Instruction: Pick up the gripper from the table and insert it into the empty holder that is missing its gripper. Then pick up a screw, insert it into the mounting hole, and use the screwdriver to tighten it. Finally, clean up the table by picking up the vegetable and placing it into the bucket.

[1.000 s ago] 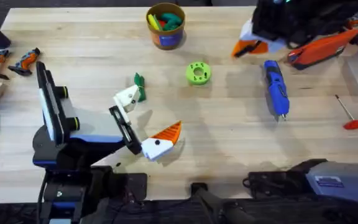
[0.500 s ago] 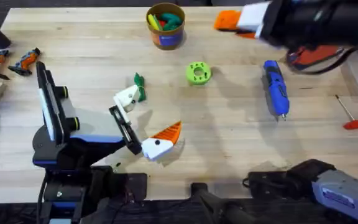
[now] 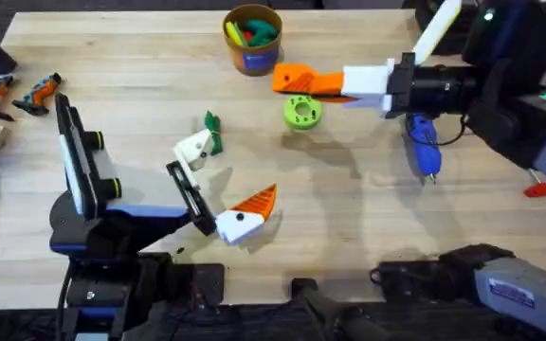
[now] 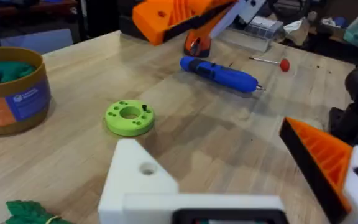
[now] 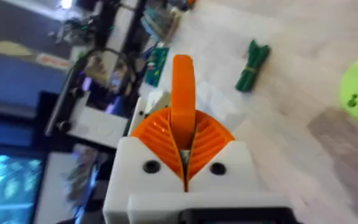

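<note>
I am reading the right gripper [image 5: 183,140] as clamped: its two orange ribbed pads are pressing together on the gripper [image 5: 182,87], the small orange wedge, which is sticking out past the fingertips. In the overhead view that wedge [image 3: 292,78] is hanging above the table [image 3: 368,218], not touching it.

Just beside the wedge, slightly nearer the arm bases, the lime-green disc [image 3: 301,112] is lying flat. On the far side of the wedge, close by, the bucket [image 3: 252,61] is standing upright with coloured toys inside. Back along the right arm, the screwdriver [image 3: 422,140] is lying on the wood, its upper end passing under the wrist, and the red-handled rod [image 3: 538,185] is lying beyond it.

Further out from the wedge, toward the left arm, I am seeing the vegetable [image 3: 212,128] on the table, near the holder [image 3: 195,149] but not touching it. That holder is the bare white finger of the left gripper [image 3: 221,180], whose fingers are spread wide with nothing between them; its other finger is carrying an orange pad [image 3: 254,201].
</note>
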